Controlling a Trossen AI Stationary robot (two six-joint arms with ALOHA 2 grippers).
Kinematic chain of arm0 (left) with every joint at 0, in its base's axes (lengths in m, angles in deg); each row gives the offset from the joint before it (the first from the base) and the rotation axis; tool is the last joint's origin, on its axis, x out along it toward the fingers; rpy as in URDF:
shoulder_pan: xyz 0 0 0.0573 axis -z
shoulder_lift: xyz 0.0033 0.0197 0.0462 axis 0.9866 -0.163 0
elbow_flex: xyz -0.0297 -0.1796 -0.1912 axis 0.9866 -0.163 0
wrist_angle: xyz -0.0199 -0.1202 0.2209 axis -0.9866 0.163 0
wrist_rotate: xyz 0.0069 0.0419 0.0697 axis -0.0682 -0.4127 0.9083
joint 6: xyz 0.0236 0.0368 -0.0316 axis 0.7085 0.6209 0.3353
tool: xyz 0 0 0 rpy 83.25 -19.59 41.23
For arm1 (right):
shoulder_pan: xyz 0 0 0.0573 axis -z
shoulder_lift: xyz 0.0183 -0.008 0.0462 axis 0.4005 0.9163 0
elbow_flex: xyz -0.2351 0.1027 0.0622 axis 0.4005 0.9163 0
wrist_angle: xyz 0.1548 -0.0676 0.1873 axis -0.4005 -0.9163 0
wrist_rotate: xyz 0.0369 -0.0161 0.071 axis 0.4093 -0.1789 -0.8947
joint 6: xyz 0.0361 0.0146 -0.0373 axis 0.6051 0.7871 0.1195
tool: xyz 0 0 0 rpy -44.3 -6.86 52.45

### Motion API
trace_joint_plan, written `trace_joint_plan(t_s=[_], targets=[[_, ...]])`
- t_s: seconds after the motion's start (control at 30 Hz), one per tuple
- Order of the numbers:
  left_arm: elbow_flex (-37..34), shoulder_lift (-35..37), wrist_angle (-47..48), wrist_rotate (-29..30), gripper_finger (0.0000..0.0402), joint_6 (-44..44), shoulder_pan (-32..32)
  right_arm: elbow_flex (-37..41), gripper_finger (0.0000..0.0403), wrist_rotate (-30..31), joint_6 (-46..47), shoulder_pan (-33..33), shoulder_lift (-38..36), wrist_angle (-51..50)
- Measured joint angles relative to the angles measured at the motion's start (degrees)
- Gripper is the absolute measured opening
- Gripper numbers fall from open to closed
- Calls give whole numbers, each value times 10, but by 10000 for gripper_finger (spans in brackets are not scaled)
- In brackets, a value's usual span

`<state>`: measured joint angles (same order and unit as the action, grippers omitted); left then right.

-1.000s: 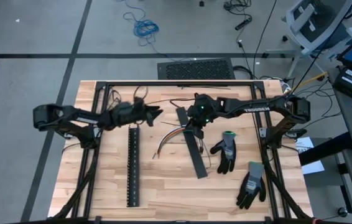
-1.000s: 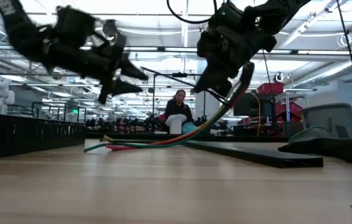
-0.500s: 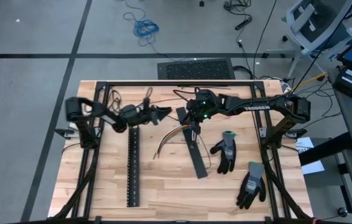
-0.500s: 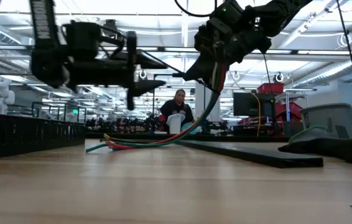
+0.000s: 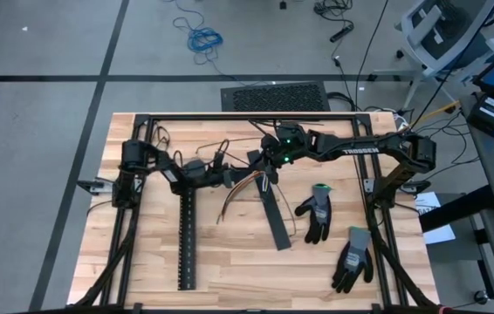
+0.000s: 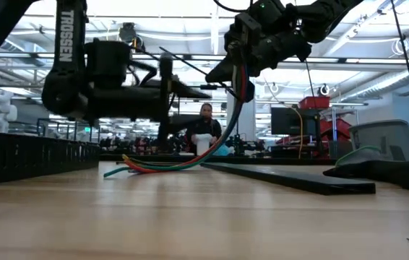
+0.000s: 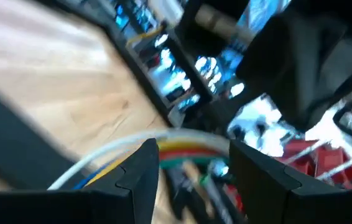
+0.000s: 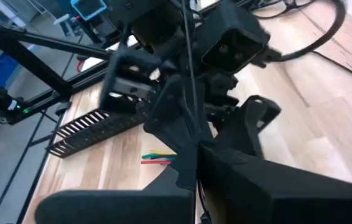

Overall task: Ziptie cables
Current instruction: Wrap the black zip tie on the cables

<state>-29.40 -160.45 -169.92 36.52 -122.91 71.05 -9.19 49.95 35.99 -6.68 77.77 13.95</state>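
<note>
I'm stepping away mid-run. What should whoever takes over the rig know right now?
Right gripper: shut on one end of the cables, lifted above the table; the other end rests on the wood.
Left gripper: open, beside the raised cables, its fingers to either side of them, not closed.
Done: bundle picked up at one end.
Left: no ziptie visible around the cables; tying is not done.

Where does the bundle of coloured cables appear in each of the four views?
High view: the cables lie at the table's middle, rising to the right gripper.
Low view: left of centre, curving up to that gripper.
Left wrist view: just beyond the left gripper.
Right wrist view: only the loose ends show, on the wood.
Shared landmark: the black slotted strip.
</note>
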Motion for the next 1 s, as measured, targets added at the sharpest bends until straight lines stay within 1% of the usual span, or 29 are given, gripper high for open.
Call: trace_joint_plan(t_s=[0.1,0.2,0.27,0.4,0.53,0.73,0.9,1.0], targets=[[32,1,0,15,188,11,10,0,0,-1,0,0,0,1],[50,0,0,30,176,30,16,0,0,-5,0,0,-2,6],[53,0,0,44,164,32,18,-1,0,-5,0,0,-2,9],[54,0,0,55,139,33,25,-1,0,-3,4,1,-2,11],[55,0,0,79,124,34,32,-1,0,-10,12,3,-1,15],[60,0,0,73,122,41,47,0,0,-22,13,9,-1,21],[52,1,-1,17,122,39,56,0,0,-9,13,19,0,25],[37,1,0,12,122,31,52,0,0,-7,13,21,0,25]])
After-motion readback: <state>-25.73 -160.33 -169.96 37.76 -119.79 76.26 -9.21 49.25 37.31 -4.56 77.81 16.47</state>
